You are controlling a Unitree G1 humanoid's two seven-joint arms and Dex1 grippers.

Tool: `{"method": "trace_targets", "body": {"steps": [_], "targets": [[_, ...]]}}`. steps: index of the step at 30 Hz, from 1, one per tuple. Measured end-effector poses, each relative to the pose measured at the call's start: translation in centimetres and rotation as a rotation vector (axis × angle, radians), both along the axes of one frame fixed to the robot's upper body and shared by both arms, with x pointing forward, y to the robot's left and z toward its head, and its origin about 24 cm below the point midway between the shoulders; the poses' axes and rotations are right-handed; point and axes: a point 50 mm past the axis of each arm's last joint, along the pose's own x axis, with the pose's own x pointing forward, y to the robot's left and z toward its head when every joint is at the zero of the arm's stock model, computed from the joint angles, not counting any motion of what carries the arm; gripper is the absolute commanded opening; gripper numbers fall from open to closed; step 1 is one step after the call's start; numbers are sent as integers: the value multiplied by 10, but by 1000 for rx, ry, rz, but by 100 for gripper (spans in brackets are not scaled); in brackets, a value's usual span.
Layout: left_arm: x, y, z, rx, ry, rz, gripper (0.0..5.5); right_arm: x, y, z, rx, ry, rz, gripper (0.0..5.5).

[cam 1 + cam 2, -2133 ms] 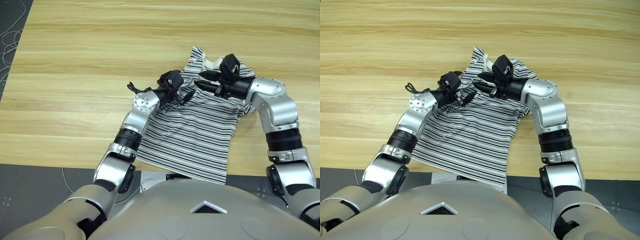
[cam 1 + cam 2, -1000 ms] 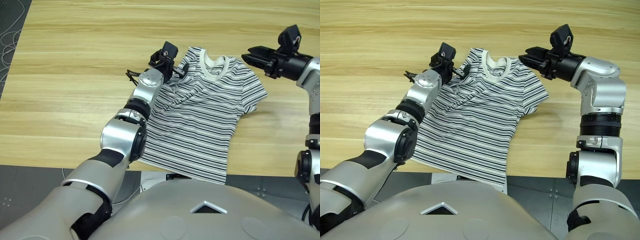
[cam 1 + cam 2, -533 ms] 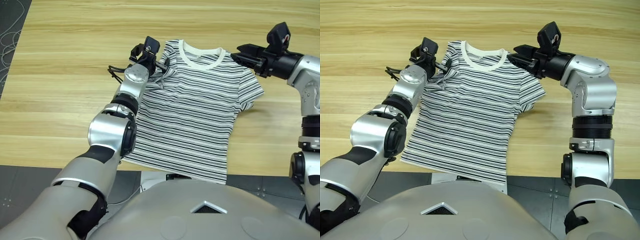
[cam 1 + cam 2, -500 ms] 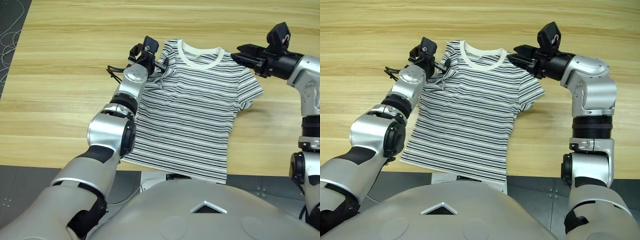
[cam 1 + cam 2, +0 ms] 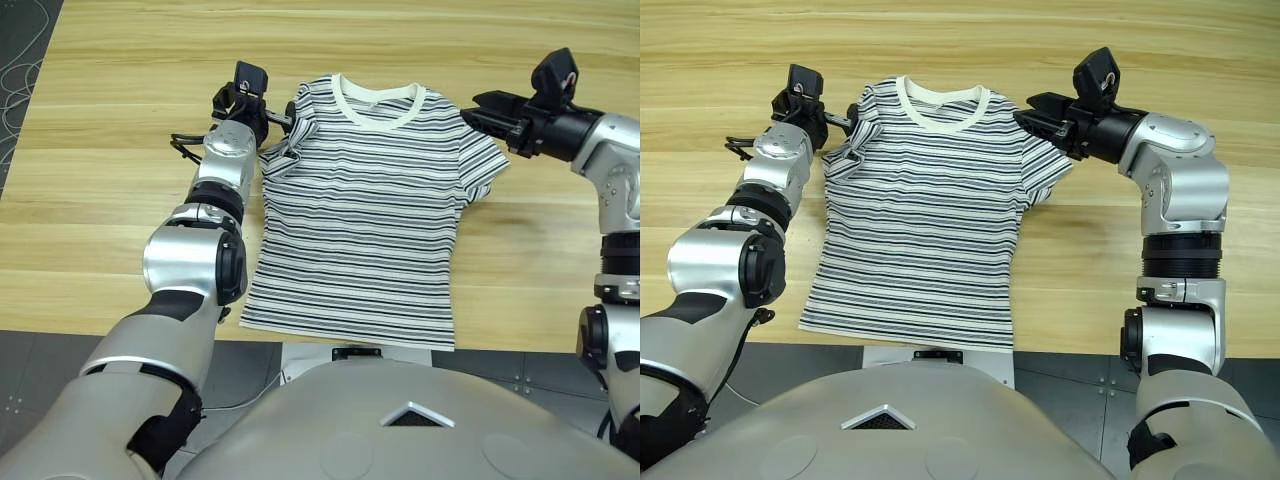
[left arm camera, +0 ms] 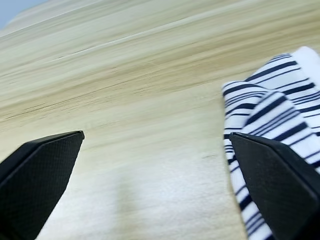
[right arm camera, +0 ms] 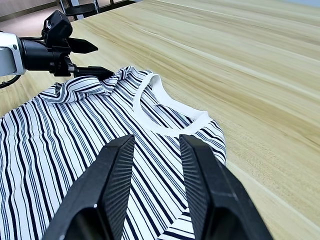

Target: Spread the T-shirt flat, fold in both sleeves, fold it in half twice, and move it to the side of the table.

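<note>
A black-and-white striped T-shirt (image 5: 360, 210) with a cream collar (image 5: 378, 97) lies face up on the wooden table (image 5: 120, 180), collar away from me. Its left sleeve (image 5: 285, 150) is bunched into a fold at the shoulder, while its right sleeve (image 5: 482, 170) lies nearly flat. My left gripper (image 5: 288, 115) sits at that bunched sleeve, open wide (image 6: 156, 137), with the striped cloth (image 6: 265, 115) against one finger. My right gripper (image 5: 478, 108) hovers just over the shirt's right shoulder, open (image 7: 156, 140), nothing between its fingers.
The shirt's hem (image 5: 345, 338) reaches the table's near edge. Bare wood stretches to the left (image 5: 90, 130), beyond the collar and to the right of the shirt (image 5: 540, 250). Thin cables (image 5: 20, 60) lie on the dark floor past the left edge.
The two grippers have drawn apart from the shirt's middle. The left one moved left and away, and the shirt slid left with it and straightened. The right gripper stays by the right shoulder.
</note>
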Motion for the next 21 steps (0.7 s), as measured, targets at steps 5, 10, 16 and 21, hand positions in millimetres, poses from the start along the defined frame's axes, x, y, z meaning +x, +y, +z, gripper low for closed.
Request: {"method": "trace_targets", "body": {"steps": [5,10,16,21], "targets": [[-3,11,-2,-7,5,33,546,0,-1,-1,0,4,-9,162],[-3,-10,-4,-65,7,-56,546,0,-1,-1,0,5,-13,162],[9,-17,17,-73,-127,-58,546,2,1,-3,27,9,-20,162],[16,21,41,-42,-219,72,546,6,0,0,50,0,-42,162]]}}
